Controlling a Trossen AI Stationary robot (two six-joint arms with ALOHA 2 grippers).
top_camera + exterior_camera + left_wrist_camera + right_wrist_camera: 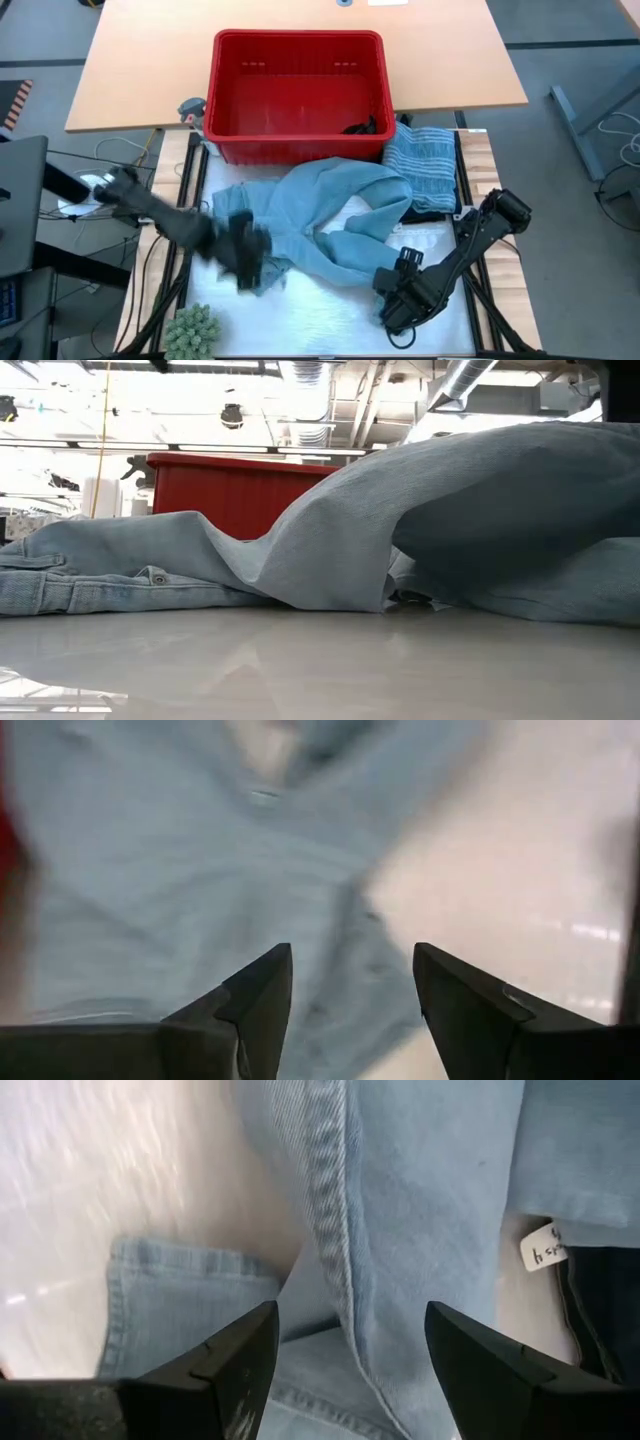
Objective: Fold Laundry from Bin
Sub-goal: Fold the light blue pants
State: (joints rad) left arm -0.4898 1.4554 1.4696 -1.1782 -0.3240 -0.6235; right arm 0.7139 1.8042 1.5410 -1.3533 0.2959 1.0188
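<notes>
The light blue jeans point(330, 215) lie rumpled across the middle of the high view, just in front of the red bin point(298, 95), with a striped cloth point(425, 165) folded at the bin's right corner. Both the left gripper point(243, 262), at the lower left, and the right gripper point(398, 290), at the lower right, hang spread and empty over denim. The risk is that a gripper closes on a bunched fold rather than a hem, so the twisted legs drag instead of flattening.

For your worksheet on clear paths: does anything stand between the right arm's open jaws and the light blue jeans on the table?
Nothing visible does. The right gripper hangs with its jaws open directly over the light blue jeans, and its wrist view shows only denim, a seam and a hem between them. The striped cloth and the red bin lie farther back.
</notes>
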